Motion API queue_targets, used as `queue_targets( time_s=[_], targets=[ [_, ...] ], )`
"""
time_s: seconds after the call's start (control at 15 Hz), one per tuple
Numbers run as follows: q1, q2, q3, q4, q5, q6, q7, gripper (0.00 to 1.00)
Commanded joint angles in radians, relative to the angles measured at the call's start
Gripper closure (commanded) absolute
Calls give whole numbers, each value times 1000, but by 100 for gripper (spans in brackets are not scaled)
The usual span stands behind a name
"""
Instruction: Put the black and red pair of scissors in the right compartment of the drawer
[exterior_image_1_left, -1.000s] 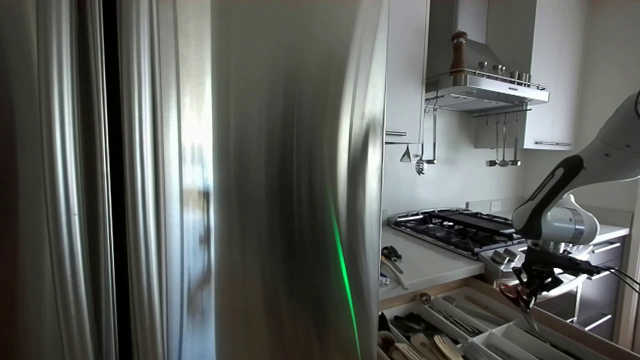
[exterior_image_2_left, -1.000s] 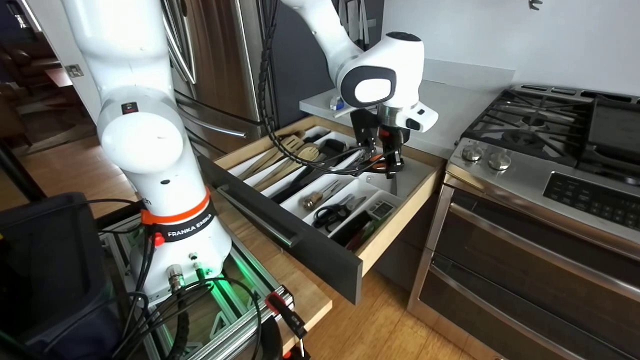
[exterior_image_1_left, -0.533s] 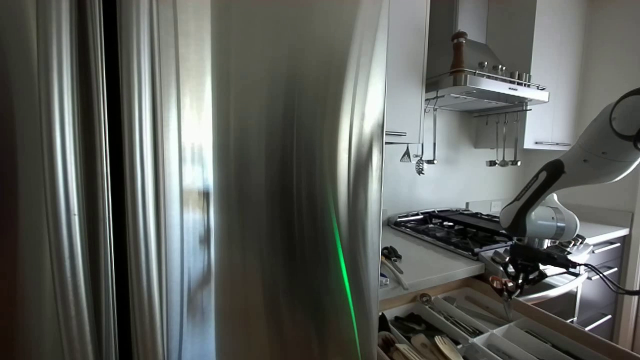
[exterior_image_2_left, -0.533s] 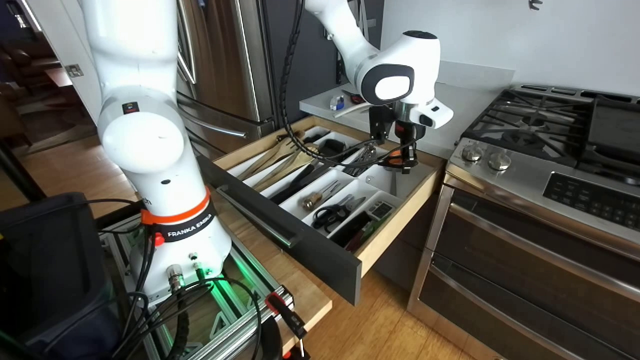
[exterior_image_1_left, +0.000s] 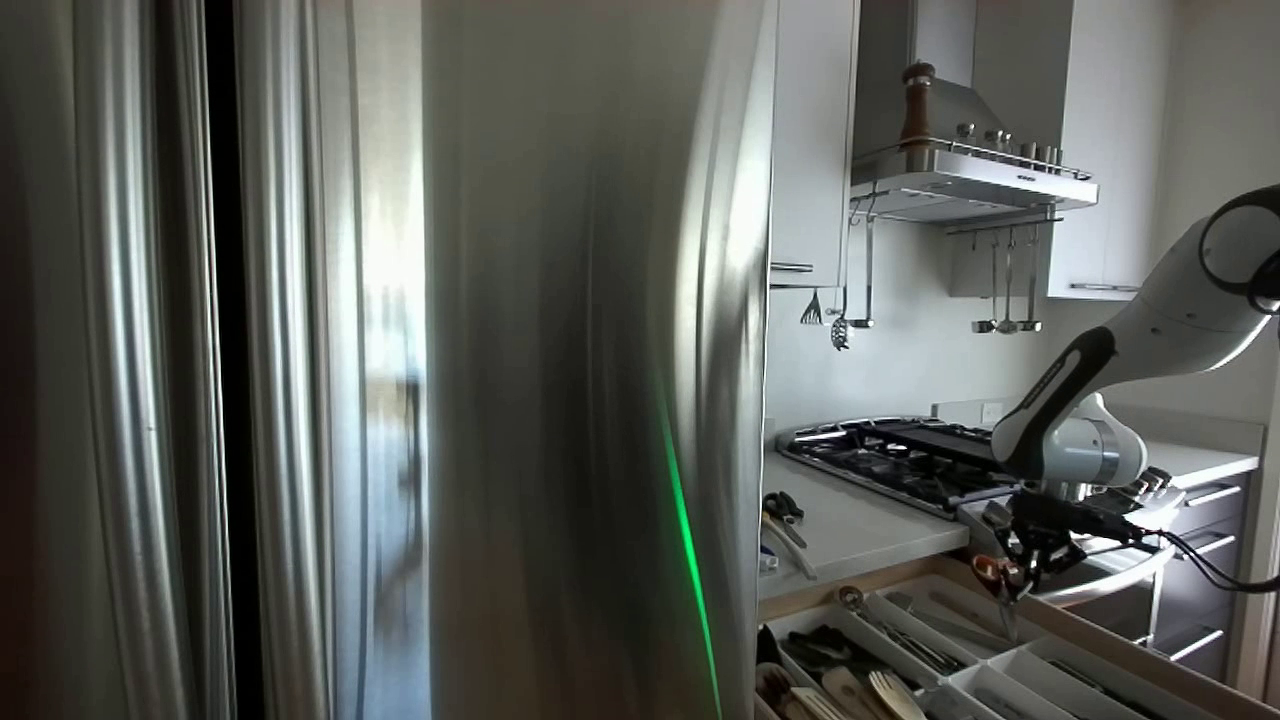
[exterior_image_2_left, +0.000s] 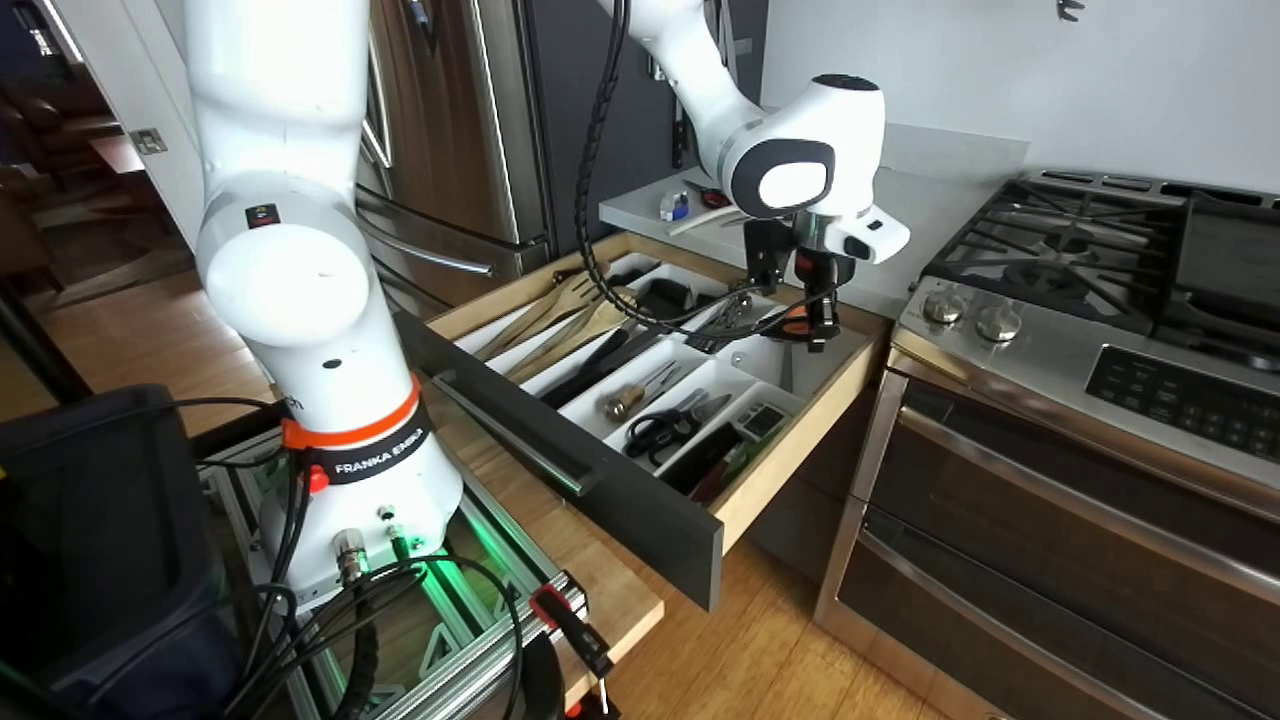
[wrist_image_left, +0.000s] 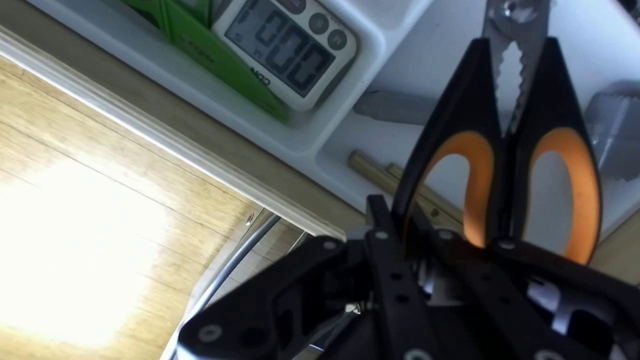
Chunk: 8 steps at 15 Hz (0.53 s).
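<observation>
1. The black-and-orange scissors (wrist_image_left: 475, 110) hang over the compartment (wrist_image_left: 427, 62) next to the timer's (wrist_image_left: 287, 52) in the drawer (exterior_image_2_left: 805, 450); whether their tips touch anything is hard to tell.
2. The wrist view's top edge cuts off their blades, and the gripper (wrist_image_left: 398, 210) hides the lower ends of both handle loops.
3. Its fingers (wrist_image_left: 379, 220) are clamped on one loop; the blades point down beneath it.
4. In an exterior view the refrigerator (exterior_image_1_left: 560, 350) hides part of the drawer.
</observation>
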Motion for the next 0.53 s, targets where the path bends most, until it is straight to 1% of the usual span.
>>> queue_targets(
  time_s=[0.0,0.2,0.47],
  targets=[
    [24,59,-5,39,-3,76,13,98],
    [32,113,-12,90,9,128,38,98],
    [39,180,-26,157,10,160,81,98]
  ],
)
